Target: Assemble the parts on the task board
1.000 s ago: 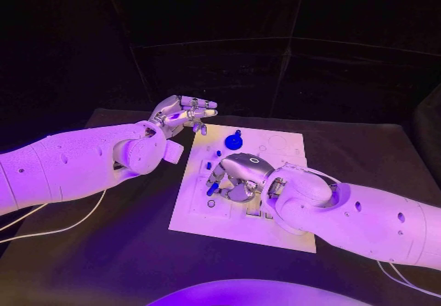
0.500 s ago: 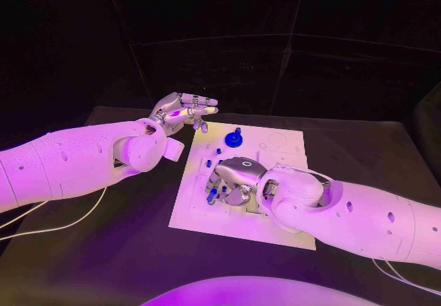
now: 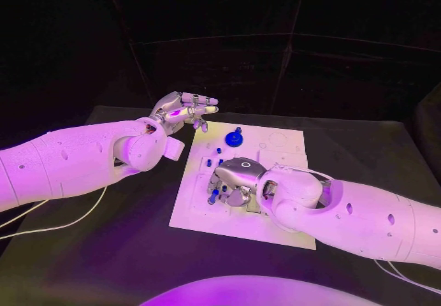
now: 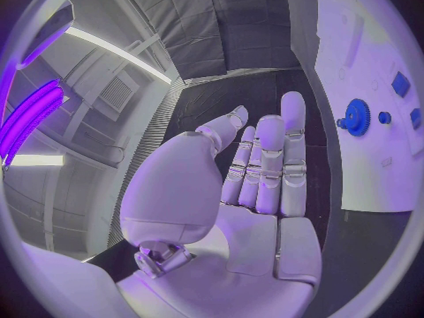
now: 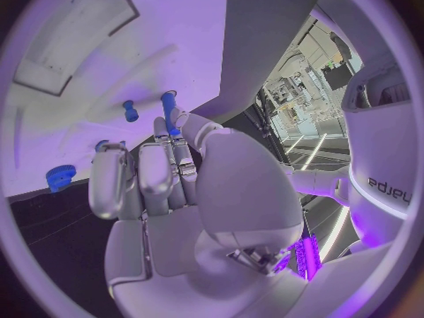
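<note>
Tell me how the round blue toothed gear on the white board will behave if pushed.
The round blue toothed gear looks small and rigid, so probably light and stiff. It seems seated on the white task board, so it would likely turn or resist rather than slide; if freed on edge, it might roll.

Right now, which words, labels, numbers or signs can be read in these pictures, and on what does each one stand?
"arpa": the end of a dark word on a white robot body in the right wrist view; its beginning is cut off.
Task board: engraved outlines, no readable writing.
Right hand: a small ring mark, no letters.
</note>
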Robot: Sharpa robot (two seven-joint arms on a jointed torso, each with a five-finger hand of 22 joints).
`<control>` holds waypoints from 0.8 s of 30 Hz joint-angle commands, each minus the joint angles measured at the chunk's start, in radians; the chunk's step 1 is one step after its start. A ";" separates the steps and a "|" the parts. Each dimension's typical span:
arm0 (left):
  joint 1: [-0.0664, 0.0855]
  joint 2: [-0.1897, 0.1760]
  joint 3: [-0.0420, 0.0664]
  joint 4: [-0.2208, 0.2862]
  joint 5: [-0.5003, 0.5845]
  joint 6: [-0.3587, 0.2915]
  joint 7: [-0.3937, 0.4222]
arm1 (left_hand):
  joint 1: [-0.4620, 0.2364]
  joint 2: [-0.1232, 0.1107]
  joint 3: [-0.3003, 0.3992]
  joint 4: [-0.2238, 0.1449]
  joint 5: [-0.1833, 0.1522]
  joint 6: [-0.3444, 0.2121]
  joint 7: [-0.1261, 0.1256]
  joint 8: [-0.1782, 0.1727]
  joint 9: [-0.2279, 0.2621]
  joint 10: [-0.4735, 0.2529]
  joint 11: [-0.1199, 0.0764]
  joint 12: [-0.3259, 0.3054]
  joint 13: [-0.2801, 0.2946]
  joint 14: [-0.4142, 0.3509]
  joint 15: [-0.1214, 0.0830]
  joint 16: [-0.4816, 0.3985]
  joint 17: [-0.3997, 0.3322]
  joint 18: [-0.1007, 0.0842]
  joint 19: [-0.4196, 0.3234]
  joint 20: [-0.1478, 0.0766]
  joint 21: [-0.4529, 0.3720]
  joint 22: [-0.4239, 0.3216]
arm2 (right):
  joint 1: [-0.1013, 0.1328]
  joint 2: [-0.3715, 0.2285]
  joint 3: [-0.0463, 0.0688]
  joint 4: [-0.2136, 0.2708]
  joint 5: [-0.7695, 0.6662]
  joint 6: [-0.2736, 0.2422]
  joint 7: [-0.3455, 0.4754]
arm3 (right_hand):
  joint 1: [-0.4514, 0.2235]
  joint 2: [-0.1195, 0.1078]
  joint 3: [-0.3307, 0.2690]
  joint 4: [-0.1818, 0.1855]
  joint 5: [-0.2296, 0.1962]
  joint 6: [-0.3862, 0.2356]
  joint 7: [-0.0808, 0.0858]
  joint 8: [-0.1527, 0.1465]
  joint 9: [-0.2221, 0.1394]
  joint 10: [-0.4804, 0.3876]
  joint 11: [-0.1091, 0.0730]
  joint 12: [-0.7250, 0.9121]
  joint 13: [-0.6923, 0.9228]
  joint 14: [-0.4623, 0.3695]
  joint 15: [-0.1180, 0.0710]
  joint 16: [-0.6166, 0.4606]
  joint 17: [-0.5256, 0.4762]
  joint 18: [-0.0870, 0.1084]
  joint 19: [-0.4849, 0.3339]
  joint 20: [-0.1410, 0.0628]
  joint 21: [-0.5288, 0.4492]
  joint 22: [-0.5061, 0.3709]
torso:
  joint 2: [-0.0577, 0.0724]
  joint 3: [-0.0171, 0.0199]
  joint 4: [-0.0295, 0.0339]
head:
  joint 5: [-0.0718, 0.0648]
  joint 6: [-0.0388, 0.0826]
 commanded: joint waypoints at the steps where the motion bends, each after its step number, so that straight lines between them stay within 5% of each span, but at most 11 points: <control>1: 0.001 0.001 0.001 0.001 0.004 0.011 0.008 | 0.004 0.000 -0.005 0.000 0.003 -0.005 -0.002 -0.003 -0.001 -0.005 -0.001 0.005 -0.001 -0.006 -0.001 0.003 -0.001 0.013 -0.006 0.003 -0.005 -0.002 | -0.001 0.007 -0.003 -0.003 -0.040 0.026 -0.021 | -0.007 0.008 0.004 0.001 0.004 0.003 0.002 0.001 0.001 0.021 -0.016 -0.003 0.001 0.016 0.002 0.001 -0.002 -0.010 -0.004 0.005 0.001 0.000 | 0.001 -0.0003 0.0007 | 0.000 -0.001; 8: 0.001 0.000 0.001 0.000 0.004 0.011 0.008 | 0.004 0.000 -0.005 0.000 0.003 -0.005 -0.002 -0.003 -0.001 -0.005 -0.001 0.005 -0.001 -0.006 -0.001 0.003 -0.001 0.013 -0.006 0.003 -0.005 -0.002 | -0.001 0.018 -0.022 -0.002 -0.059 0.023 -0.023 | -0.013 0.006 0.002 0.002 0.003 0.003 0.002 0.001 0.001 0.021 -0.015 -0.005 0.001 0.015 0.002 -0.001 -0.005 -0.010 -0.006 0.006 0.000 -0.002 | 0.000 -0.0010 0.0005 | 0.002 0.000; 24: 0.001 0.000 0.001 0.000 0.004 0.013 0.007 | 0.004 0.000 -0.005 0.000 0.003 -0.005 -0.002 -0.003 -0.001 -0.005 -0.001 0.005 -0.001 -0.006 -0.001 0.003 -0.001 0.013 -0.006 0.003 -0.005 -0.002 | -0.002 0.030 -0.025 -0.002 -0.078 0.020 -0.025 | -0.021 0.001 -0.002 0.002 0.003 -0.003 0.003 -0.003 0.000 0.017 -0.014 -0.012 0.000 0.013 0.003 -0.004 -0.011 -0.008 -0.011 0.007 -0.004 -0.008 | 0.000 -0.0001 0.0004 | 0.005 -0.001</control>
